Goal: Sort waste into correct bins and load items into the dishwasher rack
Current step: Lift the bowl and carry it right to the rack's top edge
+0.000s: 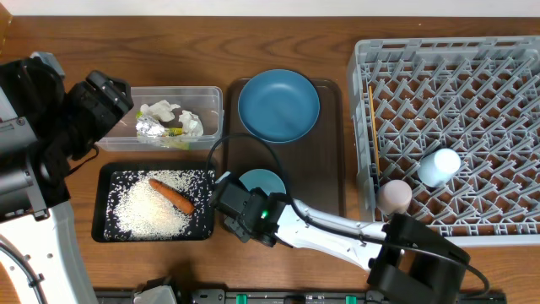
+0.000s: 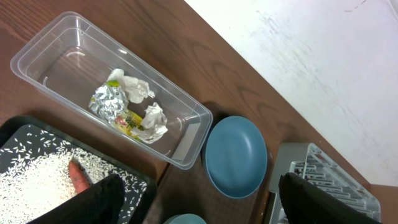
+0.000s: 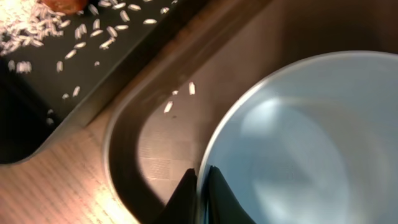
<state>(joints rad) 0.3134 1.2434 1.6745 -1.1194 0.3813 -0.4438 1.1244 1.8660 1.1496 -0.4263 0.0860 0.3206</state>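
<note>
The right gripper (image 3: 200, 182) pinches the rim of the round light blue bowl (image 1: 263, 180), one dark finger (image 3: 184, 196) outside the wall and the other inside, at the corner of the brown serving tray (image 1: 329, 169) nearest the shallow black rectangular tray (image 1: 99, 203), where loose white rice grains (image 1: 148, 207) and a small orange carrot (image 1: 171, 195) lie. The left gripper (image 2: 200, 190) hangs with its fingers spread wide above the clear rectangular plastic tub (image 2: 62, 62), which holds crumpled white paper (image 2: 138, 87) and a crinkled silver and green-yellow wrapper (image 2: 107, 102).
</note>
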